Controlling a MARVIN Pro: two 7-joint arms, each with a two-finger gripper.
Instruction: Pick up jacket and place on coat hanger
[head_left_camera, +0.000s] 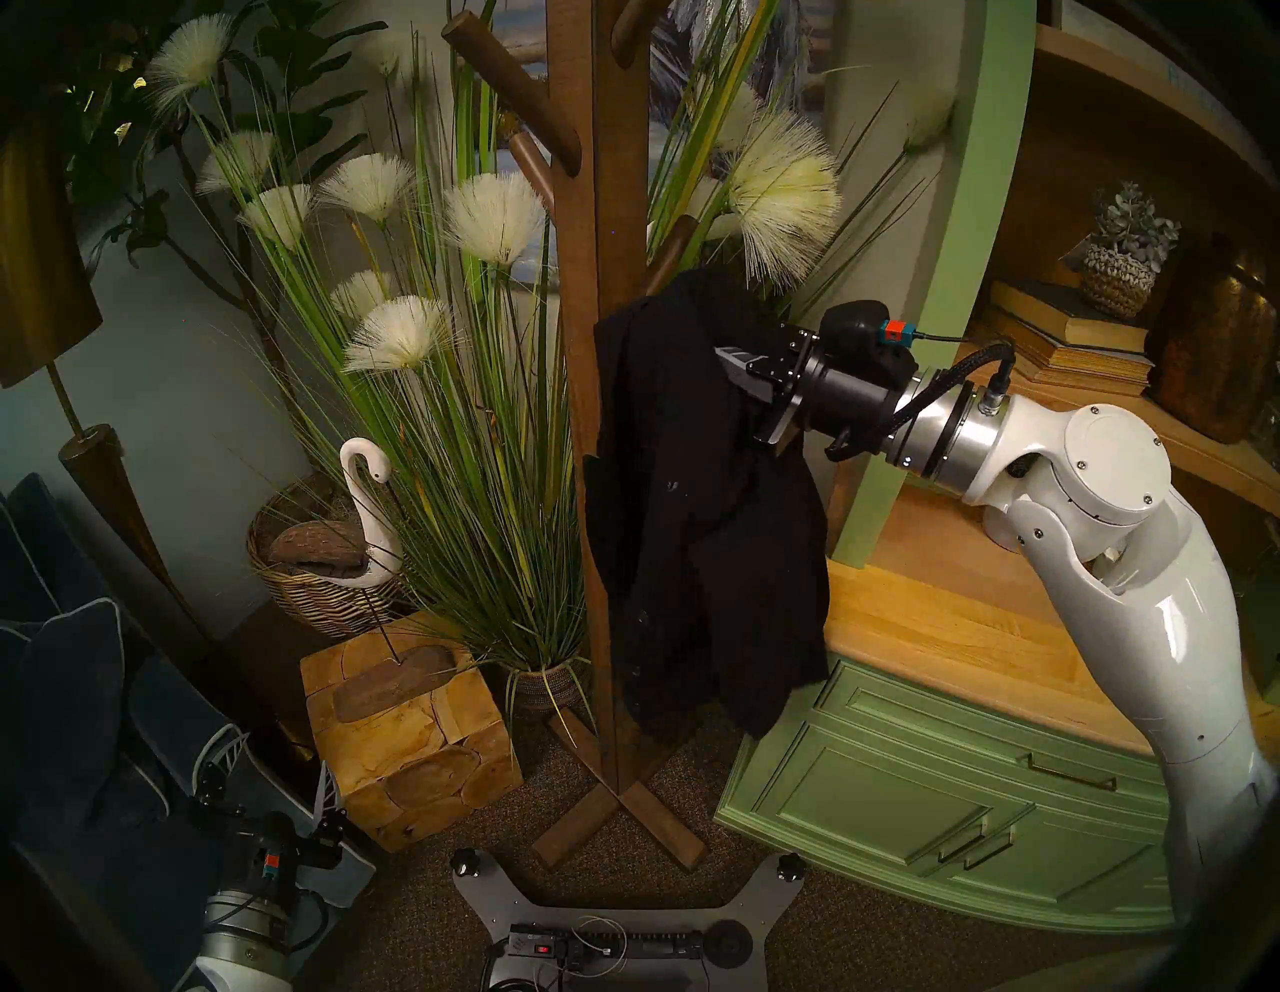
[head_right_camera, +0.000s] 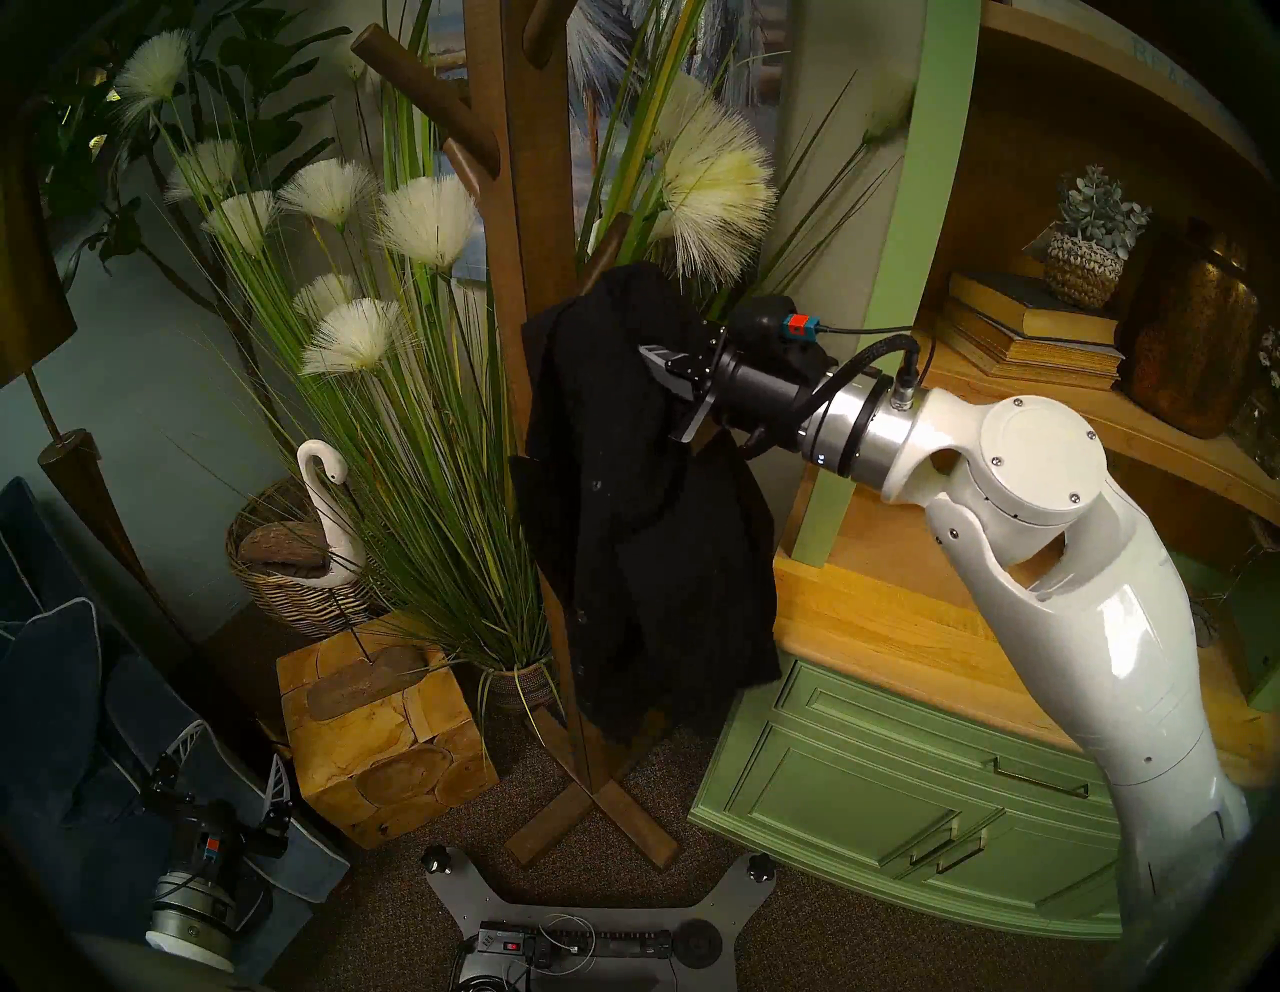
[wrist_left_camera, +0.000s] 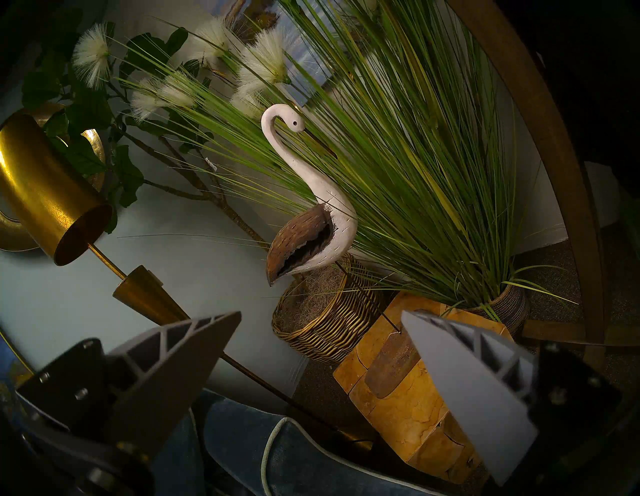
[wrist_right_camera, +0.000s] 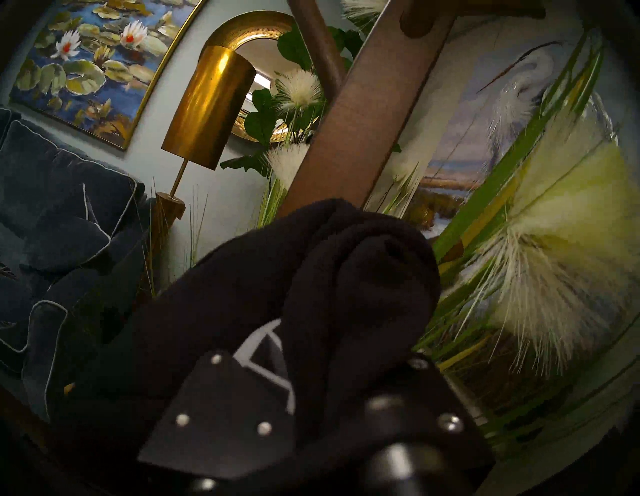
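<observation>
Presently right gripper clamped on jacket, garment hanging against hanger post below a peg, left gripper spread wide, empty

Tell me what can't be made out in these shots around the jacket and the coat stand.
- Right gripper fingers: buried in the black jacket, head and right wrist views.
- Whether the jacket is hooked on a peg: its own folds hide that.
- Coat stand top: cut off by the head view's edge.
- Left gripper: open, empty; its arm is cropped.
</observation>
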